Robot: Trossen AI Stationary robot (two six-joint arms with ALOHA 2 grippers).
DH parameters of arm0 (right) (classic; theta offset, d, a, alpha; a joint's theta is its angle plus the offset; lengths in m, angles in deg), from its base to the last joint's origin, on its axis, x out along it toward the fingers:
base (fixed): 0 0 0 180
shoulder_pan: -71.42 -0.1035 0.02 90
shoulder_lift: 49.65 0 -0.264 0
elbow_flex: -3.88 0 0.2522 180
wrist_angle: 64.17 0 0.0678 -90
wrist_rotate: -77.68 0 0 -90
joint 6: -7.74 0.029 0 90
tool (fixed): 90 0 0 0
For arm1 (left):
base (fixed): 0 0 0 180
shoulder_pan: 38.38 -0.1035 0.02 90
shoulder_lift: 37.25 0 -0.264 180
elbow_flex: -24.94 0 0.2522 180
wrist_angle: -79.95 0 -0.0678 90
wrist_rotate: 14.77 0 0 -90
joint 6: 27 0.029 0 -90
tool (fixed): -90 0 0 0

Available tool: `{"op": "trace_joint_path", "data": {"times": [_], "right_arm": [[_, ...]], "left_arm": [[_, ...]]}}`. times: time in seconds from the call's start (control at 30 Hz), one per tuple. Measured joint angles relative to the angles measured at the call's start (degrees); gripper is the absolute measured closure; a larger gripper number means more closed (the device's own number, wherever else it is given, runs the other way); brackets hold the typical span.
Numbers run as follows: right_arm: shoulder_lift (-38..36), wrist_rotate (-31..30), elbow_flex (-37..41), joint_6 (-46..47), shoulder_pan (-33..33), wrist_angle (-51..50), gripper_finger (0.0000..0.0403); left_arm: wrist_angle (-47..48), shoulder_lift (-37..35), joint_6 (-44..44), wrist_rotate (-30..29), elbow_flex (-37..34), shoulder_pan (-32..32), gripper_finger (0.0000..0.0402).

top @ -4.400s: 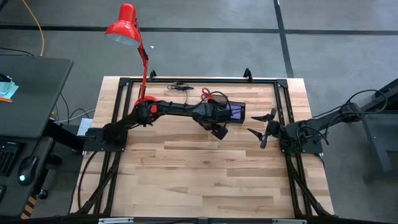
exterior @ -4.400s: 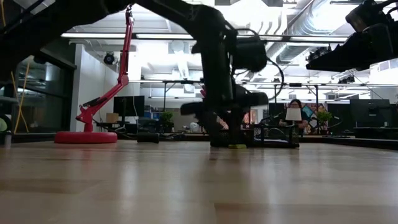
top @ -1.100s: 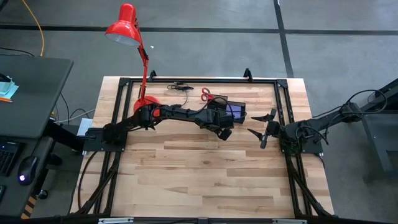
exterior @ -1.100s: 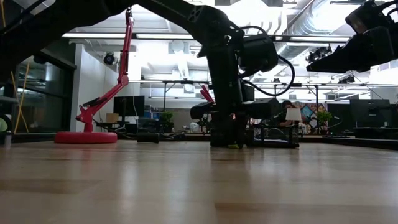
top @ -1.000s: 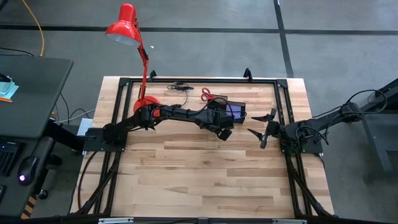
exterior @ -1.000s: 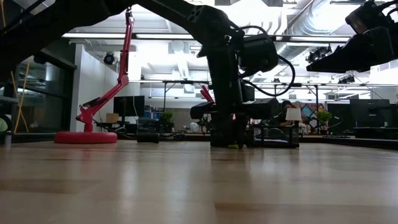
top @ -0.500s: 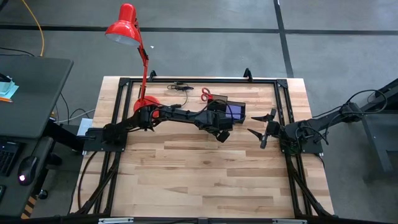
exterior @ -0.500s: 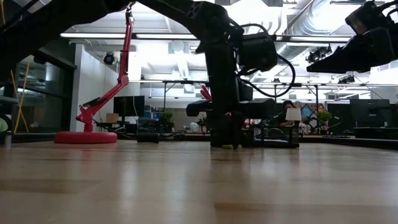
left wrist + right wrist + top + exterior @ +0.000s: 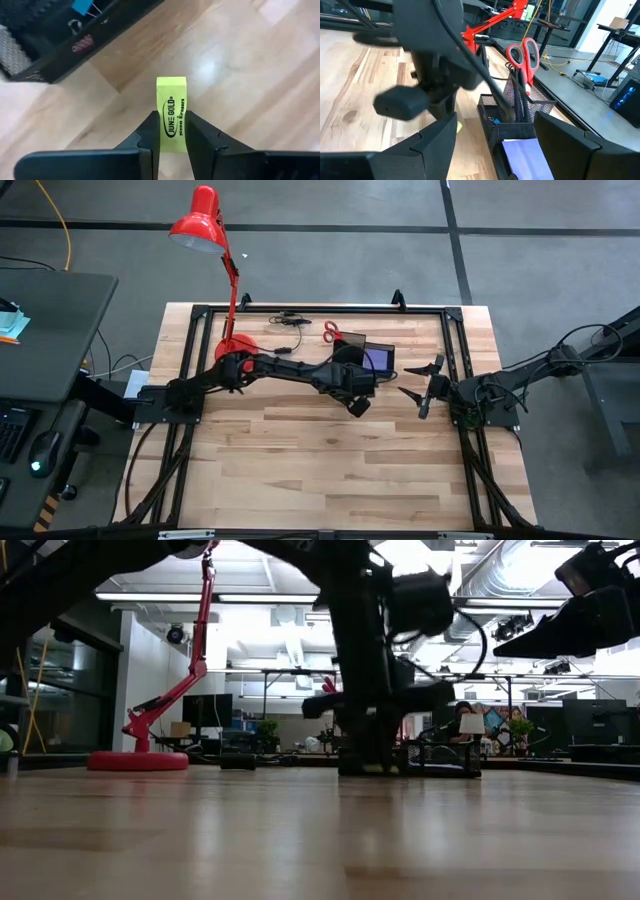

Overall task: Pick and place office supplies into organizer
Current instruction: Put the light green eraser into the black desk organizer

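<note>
My left gripper (image 9: 171, 119) is shut on a yellow-green eraser (image 9: 171, 100), low over the wood just in front of the black mesh organizer (image 9: 374, 358). The red-handled scissors (image 9: 522, 54) stand upright in the organizer's taller cup. A purple note pad (image 9: 521, 150) lies in its low section. My right gripper (image 9: 420, 382) waits open at the table's right side and holds nothing. My left gripper pinches the eraser's two long sides (image 9: 171, 131) between its two fingers, at the end nearer the wrist. The fingers slant steeply down from above and lie along the eraser. Its printed face shows and its free end (image 9: 171, 82) juts past the fingertips toward the table.
The red desk lamp (image 9: 205, 225) rises from its round base (image 9: 236, 340) at the far left. A black cable (image 9: 290, 318) lies by the far edge. Bare wood (image 9: 330, 470) fills the near half of the table.
My left gripper, still shut on the eraser, has drawn a little toward the table's near edge, away from the organizer's front wall.
</note>
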Motion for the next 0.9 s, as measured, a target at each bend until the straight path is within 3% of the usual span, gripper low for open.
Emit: {"op": "trace_joint_path", "data": {"times": [0.57, 0.77, 0.9], "right_arm": [[0.0, 0.0, 0.0, 0.0, 0.0, 0.0, 0.0143], [0.0, 0.0, 0.0, 0.0, 0.0, 0.0, 0.0143], [0.0, 0.0, 0.0, 0.0, 0.0, 0.0, 0.0143]], "left_arm": [[8.2, -1.3, -0.7, -8.4, 8.6, -0.8, 0.0344], [8.8, -1.2, -0.6, -7.8, 8.5, -3.8, 0.0344], [8.6, -1.2, -0.1, -4.4, 8.5, -6.2, 0.0344]]}}
